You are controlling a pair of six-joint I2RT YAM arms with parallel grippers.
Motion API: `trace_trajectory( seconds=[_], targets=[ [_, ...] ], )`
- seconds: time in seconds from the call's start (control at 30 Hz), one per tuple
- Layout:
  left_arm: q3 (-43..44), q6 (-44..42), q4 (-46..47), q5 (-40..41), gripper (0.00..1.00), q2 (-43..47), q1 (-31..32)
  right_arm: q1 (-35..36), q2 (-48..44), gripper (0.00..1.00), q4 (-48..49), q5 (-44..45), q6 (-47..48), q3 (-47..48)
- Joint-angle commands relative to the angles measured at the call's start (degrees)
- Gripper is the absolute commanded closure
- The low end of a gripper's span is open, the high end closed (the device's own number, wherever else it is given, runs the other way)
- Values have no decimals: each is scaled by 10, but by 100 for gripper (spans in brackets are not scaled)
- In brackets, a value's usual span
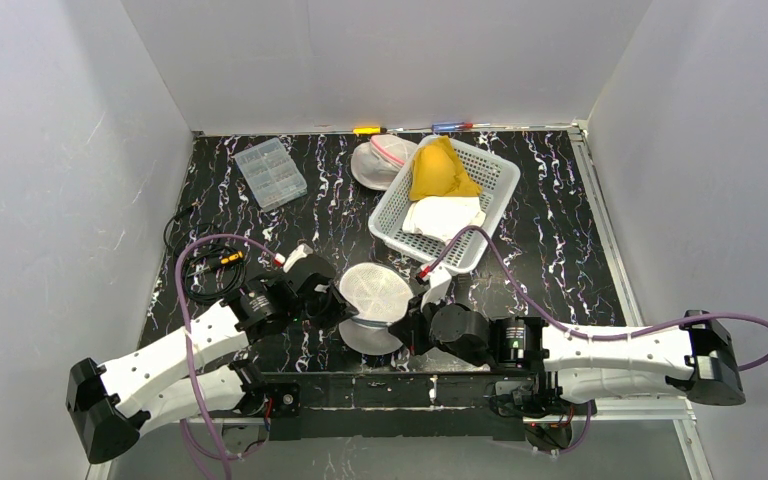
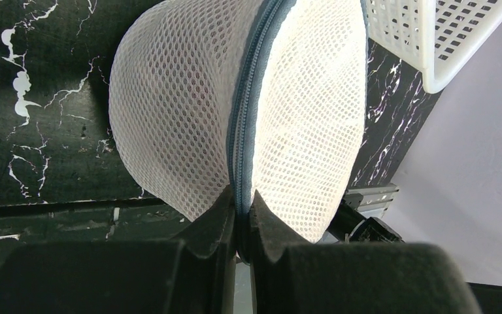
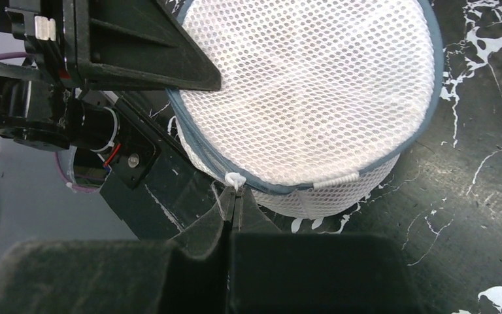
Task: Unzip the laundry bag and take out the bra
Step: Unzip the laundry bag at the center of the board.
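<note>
The laundry bag (image 1: 375, 295) is a round white mesh pouch with a blue-grey zipper seam (image 2: 243, 111), lying near the table's front edge between both arms. My left gripper (image 1: 338, 298) is at its left side. In the left wrist view the left gripper (image 2: 242, 217) is shut on the bag's zipper seam, mesh bulging on either side. My right gripper (image 1: 412, 318) sits at the bag's right. In the right wrist view the right gripper (image 3: 235, 200) is shut on the white zipper pull (image 3: 235, 178) at the bag's (image 3: 307, 85) rim. The bra is hidden.
A white slatted basket (image 1: 500, 190) stands behind the bag, holding a yellow cloth (image 1: 440, 170) and a white cloth (image 1: 445, 215). Beside it lies another mesh pouch with pink trim (image 1: 380, 160). A clear compartment box (image 1: 270, 172) and black cables (image 1: 205, 265) are at the left.
</note>
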State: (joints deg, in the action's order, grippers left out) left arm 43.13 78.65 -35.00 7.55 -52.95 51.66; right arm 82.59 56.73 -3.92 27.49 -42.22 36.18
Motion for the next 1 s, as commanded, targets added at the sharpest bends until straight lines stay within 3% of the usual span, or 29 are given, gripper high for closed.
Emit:
trace_trajectory(
  seconds=[0.0, 0.37, 0.93, 0.97],
  targets=[
    [2, -11, -45, 34, 100, 8, -8, 1, -19, 99, -26, 45, -11, -4],
    [-8, -10, -35, 26, 100, 17, -9, 1, -14, 99, -61, 86, -38, -6],
    [-43, -6, 44, 11, 100, 43, -9, 0, -25, 99, -36, 53, -86, -20],
    [-51, -4, 60, 11, 100, 49, -9, 1, -32, 92, -28, 47, -96, -22]
  ],
)
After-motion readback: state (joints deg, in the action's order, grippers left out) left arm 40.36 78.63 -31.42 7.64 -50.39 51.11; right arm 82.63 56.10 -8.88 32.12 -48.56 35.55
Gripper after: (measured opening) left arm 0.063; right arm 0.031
